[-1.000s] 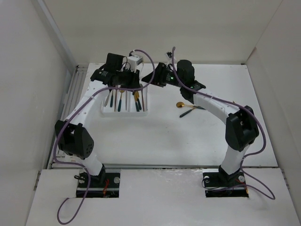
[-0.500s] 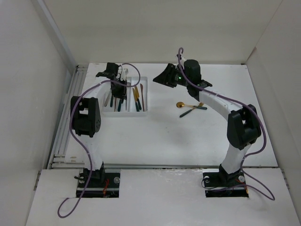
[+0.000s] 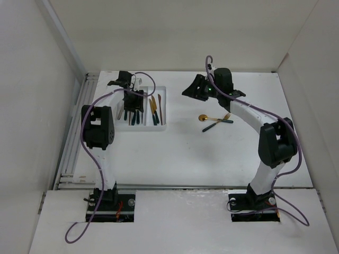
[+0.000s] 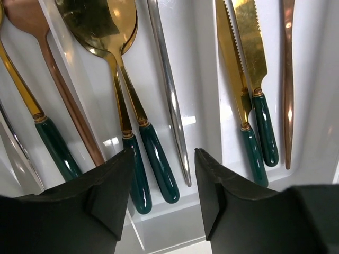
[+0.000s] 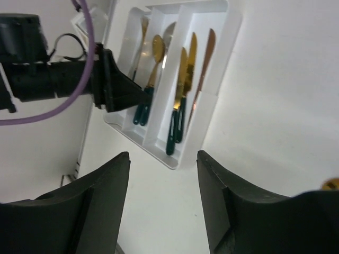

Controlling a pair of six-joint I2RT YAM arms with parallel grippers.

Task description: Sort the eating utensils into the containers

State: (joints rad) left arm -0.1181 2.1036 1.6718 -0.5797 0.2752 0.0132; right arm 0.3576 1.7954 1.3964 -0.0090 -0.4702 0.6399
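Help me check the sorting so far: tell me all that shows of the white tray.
The white tray is a shallow, glossy plastic rectangle with rounded corners, split by two ribs into three long compartments. It lies flat on the table, far left of centre. The middle compartment holds gold green-handled spoons, the right one two serrated gold knives. The left hand hangs open just above the tray.
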